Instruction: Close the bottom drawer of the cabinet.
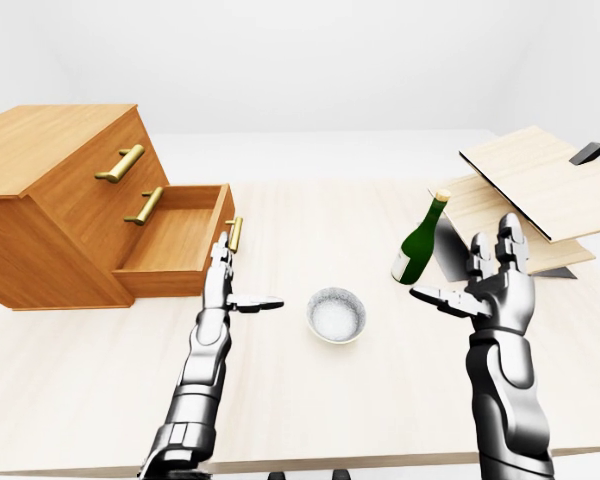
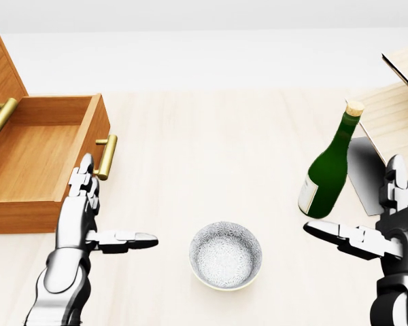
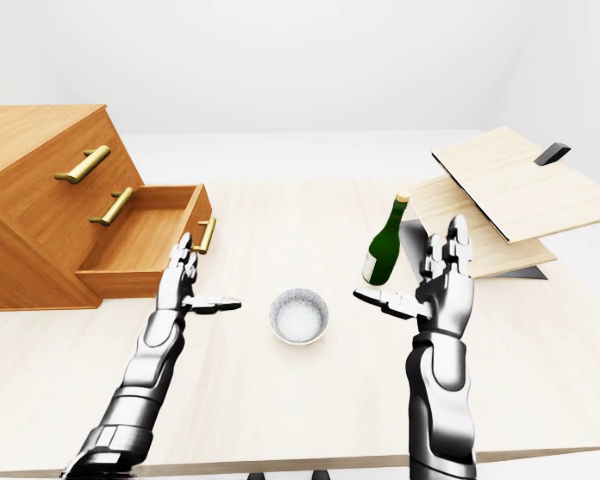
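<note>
A wooden cabinet (image 1: 55,190) stands on the table at the left of the left-eye view. Its bottom drawer (image 1: 175,243) is pulled out and empty, with a brass handle (image 1: 234,234) on its face. My left hand (image 1: 230,285) is open, fingers upright, thumb out to the right, just below the drawer's face and close to the handle; I cannot tell if it touches. In the head view the left hand (image 2: 98,217) sits beside the drawer's corner (image 2: 98,146). My right hand (image 1: 485,280) is open and empty at the right.
A white bowl (image 1: 336,314) sits on the table (image 1: 300,400) between my hands. A green bottle (image 1: 420,242) stands upright just left of my right hand. Tilted wooden boards (image 1: 540,195) on a stand lie at the right.
</note>
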